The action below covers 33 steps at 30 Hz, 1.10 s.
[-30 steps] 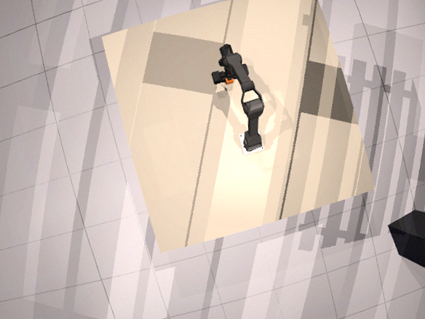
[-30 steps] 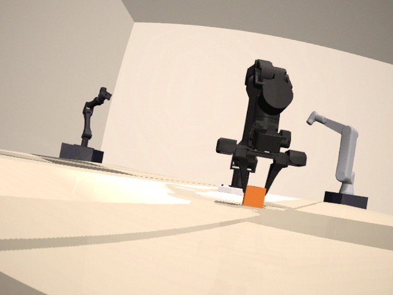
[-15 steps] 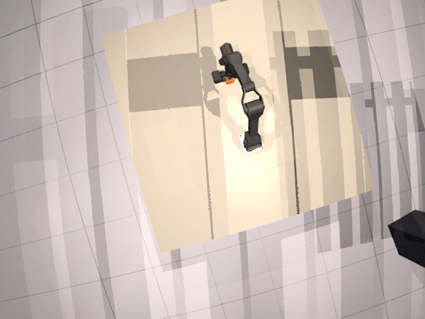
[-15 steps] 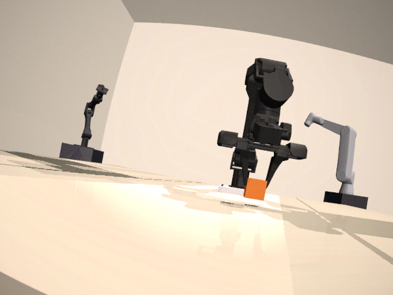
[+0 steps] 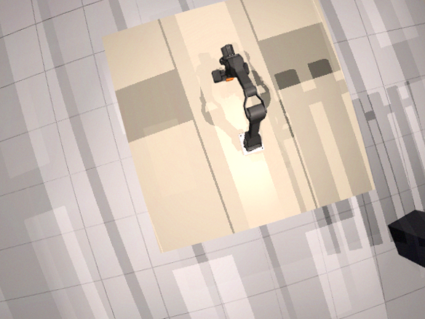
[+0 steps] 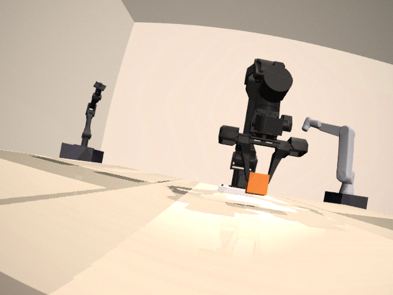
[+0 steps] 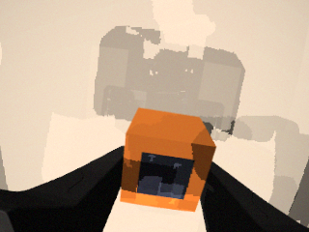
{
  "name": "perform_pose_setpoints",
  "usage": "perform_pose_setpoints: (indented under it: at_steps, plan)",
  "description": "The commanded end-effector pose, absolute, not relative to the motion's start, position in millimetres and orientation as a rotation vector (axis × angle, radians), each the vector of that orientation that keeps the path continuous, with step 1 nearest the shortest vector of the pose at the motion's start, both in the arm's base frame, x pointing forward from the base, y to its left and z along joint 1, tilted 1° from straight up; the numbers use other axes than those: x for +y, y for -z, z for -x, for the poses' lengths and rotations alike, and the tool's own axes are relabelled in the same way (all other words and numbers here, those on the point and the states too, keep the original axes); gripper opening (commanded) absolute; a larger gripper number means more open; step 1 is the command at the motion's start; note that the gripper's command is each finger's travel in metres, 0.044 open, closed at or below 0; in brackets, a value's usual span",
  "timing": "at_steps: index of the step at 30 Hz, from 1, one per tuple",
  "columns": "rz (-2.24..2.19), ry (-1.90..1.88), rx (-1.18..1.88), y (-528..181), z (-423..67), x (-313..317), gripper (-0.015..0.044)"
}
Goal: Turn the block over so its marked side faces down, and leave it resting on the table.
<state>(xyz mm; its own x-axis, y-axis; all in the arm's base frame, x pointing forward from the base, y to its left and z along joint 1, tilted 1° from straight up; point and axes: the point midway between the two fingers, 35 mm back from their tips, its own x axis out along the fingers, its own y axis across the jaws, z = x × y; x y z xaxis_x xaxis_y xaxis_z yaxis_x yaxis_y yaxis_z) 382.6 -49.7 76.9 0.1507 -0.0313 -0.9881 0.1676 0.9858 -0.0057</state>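
Note:
The orange block (image 5: 229, 79) (image 6: 257, 186) (image 7: 164, 123) is held a little above the table (image 5: 175, 168) (image 6: 95, 228). Its marked side, with a dark blue-black square (image 7: 165, 175), faces the wrist camera and points roughly upward. The plain orange side faces the exterior view, where the mark is hidden. My gripper (image 6: 258, 181) (image 7: 164, 159) points down and is shut on the block, with one black finger against each of two opposite sides. In the top view the arm covers most of the block and the fingers.
The arm stands on a white base plate (image 5: 247, 152) (image 6: 233, 189) behind the block. Shadows and bright bands cross the table. Beyond the table, a black arm (image 6: 88, 120) stands at the left and a grey arm (image 6: 346, 152) at the right, each on a dark pedestal.

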Motion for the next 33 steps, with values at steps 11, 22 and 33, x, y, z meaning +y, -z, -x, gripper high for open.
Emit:
perform_pose_setpoints:
  at_steps: [11, 22, 33]
  plan:
    - [-0.091, 0.150, 1.207, -72, -381, -50, 0.0000]
    - [-0.078, 0.154, 1.049, -71, -376, -49, 0.0000]
    - [-0.071, 0.156, 0.959, -64, -380, -50, 0.0000]
